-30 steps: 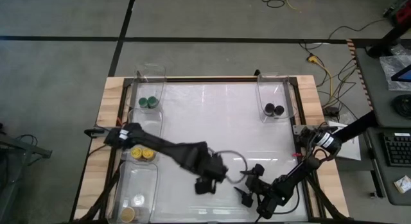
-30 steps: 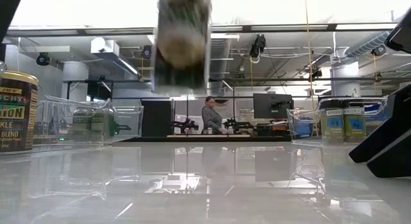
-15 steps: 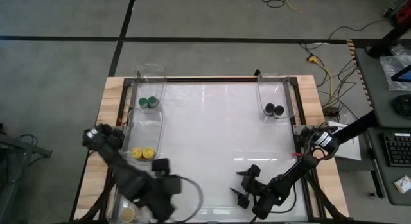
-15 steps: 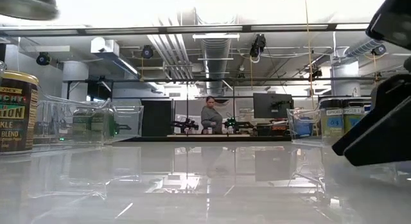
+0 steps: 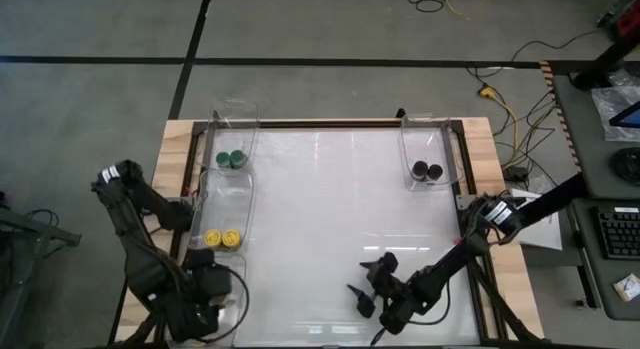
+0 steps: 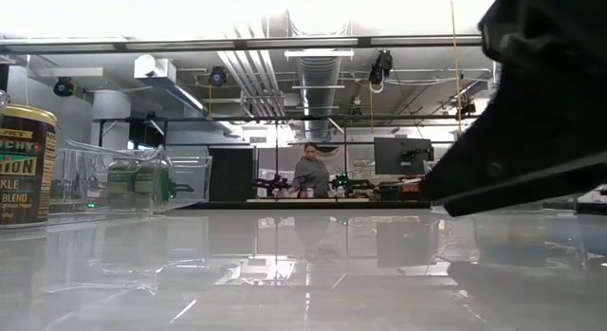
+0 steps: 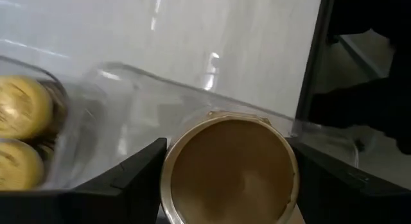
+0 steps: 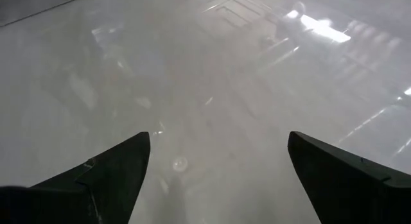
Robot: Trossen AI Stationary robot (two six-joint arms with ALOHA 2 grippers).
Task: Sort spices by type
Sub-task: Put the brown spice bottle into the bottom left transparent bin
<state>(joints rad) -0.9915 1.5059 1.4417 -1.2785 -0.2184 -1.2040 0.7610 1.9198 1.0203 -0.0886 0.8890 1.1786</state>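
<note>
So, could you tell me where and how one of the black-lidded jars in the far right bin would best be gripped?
Probably from straight above. The two black-lidded jars stand upright, side by side, inside the clear bin, whose walls block a sideways approach. Close the jaws across one round lid or the body just under it, on the sides not facing its neighbour.

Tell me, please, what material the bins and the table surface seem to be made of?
The bins look like clear, glossy plastic: the green-lidded jars show through the walls. The table surface looks white, smooth and glossy, maybe laminate: it mirrors the ceiling lights.
</note>
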